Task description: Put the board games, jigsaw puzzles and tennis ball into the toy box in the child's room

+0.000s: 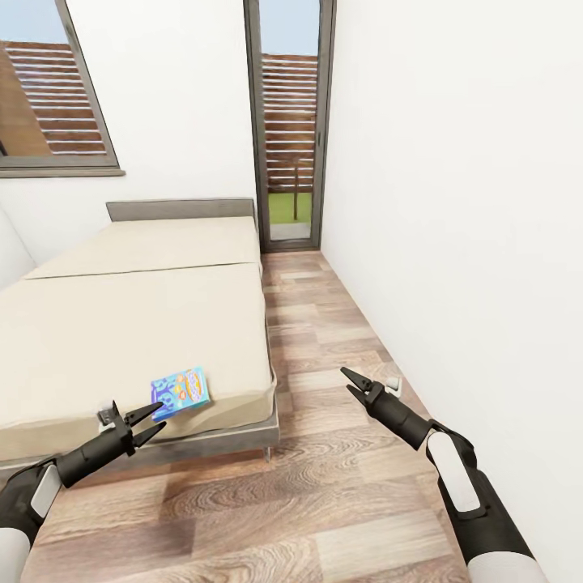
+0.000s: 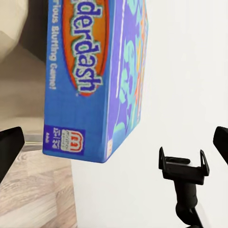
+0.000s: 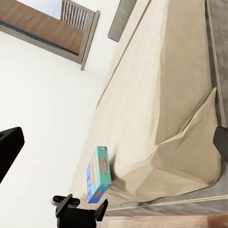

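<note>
early stage: a board game lies flat on the bed, near its foot-end edge by the corner facing the floor aisle, not yet lifted. the left tool, spread and empty, hovers just beside it; the right tool hangs released over the floor. judged: collection barely begun, all toys remaining.

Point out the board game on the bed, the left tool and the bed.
board game [image 1: 180, 392], head view, its printed top face.
left tool [image 1: 152, 422], head view, between its fingertips.
bed [image 1: 138, 324], head view, bare mattress top.
</note>
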Tool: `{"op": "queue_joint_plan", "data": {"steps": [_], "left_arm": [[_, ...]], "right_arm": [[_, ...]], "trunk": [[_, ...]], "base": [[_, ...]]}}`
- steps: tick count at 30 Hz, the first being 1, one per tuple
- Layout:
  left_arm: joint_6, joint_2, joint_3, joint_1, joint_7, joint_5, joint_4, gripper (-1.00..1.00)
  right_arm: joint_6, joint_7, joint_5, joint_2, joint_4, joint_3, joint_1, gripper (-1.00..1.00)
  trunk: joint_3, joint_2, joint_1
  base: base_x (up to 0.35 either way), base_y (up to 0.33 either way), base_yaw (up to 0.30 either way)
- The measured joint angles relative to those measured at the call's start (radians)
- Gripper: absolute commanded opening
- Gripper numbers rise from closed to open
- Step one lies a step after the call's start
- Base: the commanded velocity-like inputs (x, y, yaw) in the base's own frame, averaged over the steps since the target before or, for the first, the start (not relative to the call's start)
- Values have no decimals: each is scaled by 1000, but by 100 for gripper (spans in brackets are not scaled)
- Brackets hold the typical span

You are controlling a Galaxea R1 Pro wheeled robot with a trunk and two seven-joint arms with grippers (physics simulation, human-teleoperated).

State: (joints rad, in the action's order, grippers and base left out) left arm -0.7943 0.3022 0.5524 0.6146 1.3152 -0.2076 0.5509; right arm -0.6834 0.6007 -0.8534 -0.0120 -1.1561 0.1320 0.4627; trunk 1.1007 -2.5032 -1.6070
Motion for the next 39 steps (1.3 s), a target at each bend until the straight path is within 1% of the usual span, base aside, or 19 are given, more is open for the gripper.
{"op": "queue_joint_plan", "data": {"steps": [3,9,24,34,39], "left_arm": [[0,0,0,0,0,0,0,100],[0,0,0,0,0,0,0,100],[-1,0,0,-1,0,0,0,100],[0,0,0,-1,0,0,0,100],[0,-1,0,-2,0,0,0,100]], "right_arm": [[0,0,0,0,0,0,0,100],[0,0,0,-1,1,0,0,100],[-2,0,0,-6,2,0,0,100],[-2,-1,0,0,1,0,0,100],[-3,-1,0,-5,-1,0,0,100]], "trunk": [[0,0,0],[23,-1,-3],[23,-1,-3],[23,-1,-3],[23,-1,-3]], "base": [[0,0,0],[0,0,0],[0,0,0],[0,0,0],[0,0,0]]}}
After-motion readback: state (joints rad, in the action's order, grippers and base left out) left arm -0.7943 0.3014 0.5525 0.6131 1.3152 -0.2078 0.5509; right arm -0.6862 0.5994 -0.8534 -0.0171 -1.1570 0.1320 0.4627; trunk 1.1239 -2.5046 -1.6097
